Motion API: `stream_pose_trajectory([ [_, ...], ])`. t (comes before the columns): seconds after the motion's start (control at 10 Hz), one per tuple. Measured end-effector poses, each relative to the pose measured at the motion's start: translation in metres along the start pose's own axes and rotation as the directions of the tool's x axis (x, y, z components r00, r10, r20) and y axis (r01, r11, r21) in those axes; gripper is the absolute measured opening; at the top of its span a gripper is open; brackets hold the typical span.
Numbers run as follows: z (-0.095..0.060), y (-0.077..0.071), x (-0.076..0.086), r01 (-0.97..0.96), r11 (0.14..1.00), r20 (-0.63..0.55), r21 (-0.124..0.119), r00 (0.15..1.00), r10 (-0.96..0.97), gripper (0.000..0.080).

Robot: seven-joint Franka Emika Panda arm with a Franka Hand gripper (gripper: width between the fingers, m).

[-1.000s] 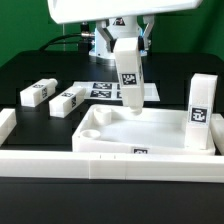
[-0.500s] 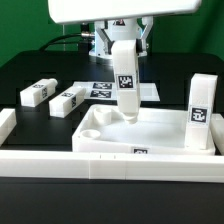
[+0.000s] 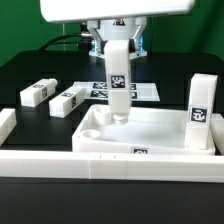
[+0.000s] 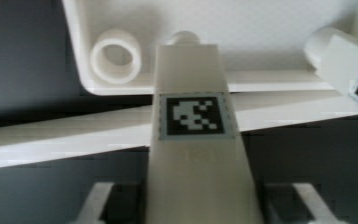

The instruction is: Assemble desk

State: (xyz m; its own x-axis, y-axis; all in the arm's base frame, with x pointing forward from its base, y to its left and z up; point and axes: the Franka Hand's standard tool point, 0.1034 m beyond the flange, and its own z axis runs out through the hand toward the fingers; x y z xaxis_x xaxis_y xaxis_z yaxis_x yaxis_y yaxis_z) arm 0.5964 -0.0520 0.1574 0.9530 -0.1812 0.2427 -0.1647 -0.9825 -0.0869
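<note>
Gripper (image 3: 117, 40) jaws partly closed, clamping leg (image 3: 117, 85) upright by upper end, so lower tip points down into desk top (image 3: 160, 127). Tip close beside corner socket (image 4: 117, 55), probably not seated yet.

white desk top (image 3: 155, 126) flat, rim up; tagged leg (image 3: 118, 85) upright beside its corner socket (image 4: 101, 60)

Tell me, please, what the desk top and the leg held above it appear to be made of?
Desk top: probably moulded white plastic, smooth with a slight sheen; its rounded rim and round corner socket look cast in one piece.
Held leg: likely the same white plastic, matte, with flat square faces; the black-and-white tag on it looks printed or stuck on.
</note>
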Motion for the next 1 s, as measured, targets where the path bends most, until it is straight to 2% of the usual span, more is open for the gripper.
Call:
stream_pose_trajectory([
  [0.1,-0.001,0.008,0.001,-0.023,1.0,-0.006,0.003,1.0,0.023,0.029],
  [0.4,0.0,0.007,0.004,-0.018,1.0,-0.051,-0.006,0.999,0.018,0.029],
  [0.5,-0.001,0.011,0.009,-0.019,0.999,-0.148,-0.029,0.989,0.014,0.029],
  [0.6,0.003,0.013,0.002,-0.006,0.999,-0.133,-0.035,0.991,0.001,0.029],
  [0.8,0.001,0.018,0.007,0.062,0.996,-0.153,-0.063,0.986,-0.071,0.029],
  [1.0,0.002,0.022,0.006,0.062,0.996,-0.147,-0.064,0.987,-0.071,0.029],
])
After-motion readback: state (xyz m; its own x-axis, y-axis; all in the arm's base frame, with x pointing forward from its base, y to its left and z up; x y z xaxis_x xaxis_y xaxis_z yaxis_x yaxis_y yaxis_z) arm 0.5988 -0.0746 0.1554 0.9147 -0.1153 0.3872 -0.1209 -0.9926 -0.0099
